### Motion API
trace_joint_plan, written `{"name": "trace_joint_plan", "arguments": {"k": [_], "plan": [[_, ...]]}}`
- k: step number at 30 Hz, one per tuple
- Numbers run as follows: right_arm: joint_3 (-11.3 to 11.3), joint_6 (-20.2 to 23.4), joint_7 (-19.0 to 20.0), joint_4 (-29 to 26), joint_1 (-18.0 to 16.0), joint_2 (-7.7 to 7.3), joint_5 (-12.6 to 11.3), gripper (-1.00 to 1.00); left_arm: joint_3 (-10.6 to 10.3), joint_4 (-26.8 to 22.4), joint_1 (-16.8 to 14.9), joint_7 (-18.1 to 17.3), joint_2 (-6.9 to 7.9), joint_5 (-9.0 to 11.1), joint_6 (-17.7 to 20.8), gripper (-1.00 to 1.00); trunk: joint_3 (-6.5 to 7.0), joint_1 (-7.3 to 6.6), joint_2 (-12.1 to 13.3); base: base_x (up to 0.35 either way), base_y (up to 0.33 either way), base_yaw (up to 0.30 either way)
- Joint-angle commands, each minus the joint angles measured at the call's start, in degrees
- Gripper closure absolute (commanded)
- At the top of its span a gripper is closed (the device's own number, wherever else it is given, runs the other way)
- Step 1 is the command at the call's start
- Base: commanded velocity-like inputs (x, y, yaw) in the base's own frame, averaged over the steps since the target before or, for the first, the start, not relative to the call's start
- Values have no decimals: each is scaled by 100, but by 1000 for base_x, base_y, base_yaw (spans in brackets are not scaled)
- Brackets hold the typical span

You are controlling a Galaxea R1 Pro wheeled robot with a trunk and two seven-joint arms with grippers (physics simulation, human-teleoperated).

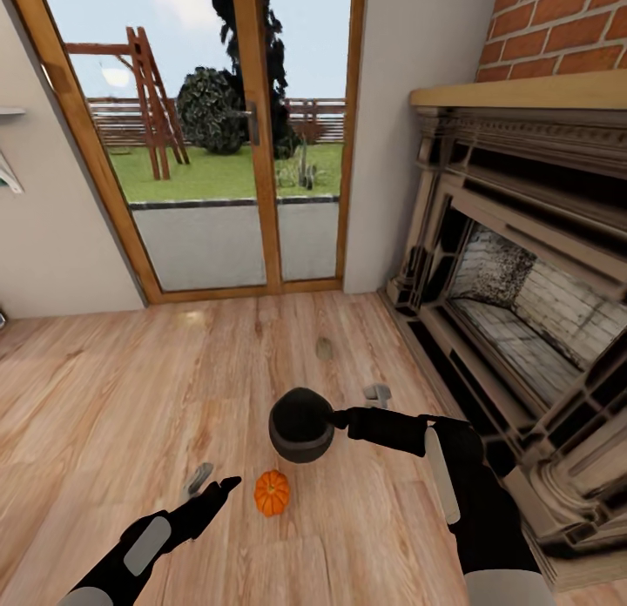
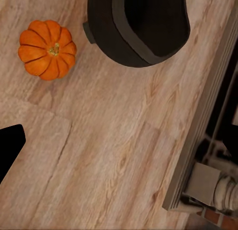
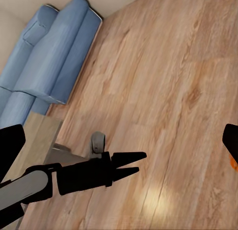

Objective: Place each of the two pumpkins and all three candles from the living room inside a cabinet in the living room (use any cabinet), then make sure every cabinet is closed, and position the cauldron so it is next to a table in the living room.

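A: What is the robot holding?

B: The right gripper (image 1: 335,419) is open and empty, near the cauldron (image 1: 300,424). It is a round black pot, and it stands on the wood floor (image 1: 131,397). The gripper is by the right side of its rim.

A: Where is the pumpkin?

B: 1 orange pumpkin (image 1: 272,492) sits on the floor, near the robot. It is a bit nearer than the cauldron and a little to the left of it. The left wrist view looks down on the pumpkin (image 2: 47,49), with the cauldron (image 2: 139,27) beside it but not touching it.

A: What about the other hand?

B: The left gripper (image 1: 222,487) is low, just left of the pumpkin, and it points at it. It holds nothing. In the right wrist view its 2 fingers (image 3: 130,155) are apart a little, so the left gripper (image 3: 136,163) is open.

A: What else is in the room?

B: A big fireplace (image 1: 522,284) with a brick wall (image 1: 557,27) over it is on the right. Far off is a glass door (image 1: 235,136) with a green yard behind it. The right wrist view also shows a blue sofa (image 3: 49,56).
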Motion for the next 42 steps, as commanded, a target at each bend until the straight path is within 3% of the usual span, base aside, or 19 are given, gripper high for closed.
{"name": "trace_joint_plan", "arguments": {"k": [1, 11, 20, 23, 26, 30, 42], "plan": [[-13, 47, -5, -1, -4, 5, -36, -100, -10, -4, -2, -2, 4, 48, 26, -100, -5, 1, -2, 153, 19, -1], [-13, 47, -5, -9, -3, 5, -36, -100, -19, -18, -2, -3, -3, 48, 34, -100, -5, 1, -2, 228, 3, 0], [-20, 47, -5, -10, -3, 5, -36, -100, -22, -48, -2, -9, -5, 49, 34, -100, -5, 1, -2, 35, 0, 0], [-17, 47, 1, -20, -1, 0, -36, -100, -25, -49, -2, -96, -5, 48, 34, -100, -59, 67, -122, 1, 0, 0], [-17, 47, 3, -25, -4, -15, -36, -100, -37, -39, -2, -521, -4, 48, 34, -100, -112, 133, -243, 0, 0, 0], [-17, 47, 2, -10, 0, -34, -29, -100, -42, -35, -2, -683, -1, 48, 34, -100, -184, 221, -403, 0, 0, 0], [-18, 47, 4, 24, 1, -120, -35, -100, -44, -31, -2, -730, 0, 48, 34, -100, -400, 485, -884, 0, 0, 0]]}}
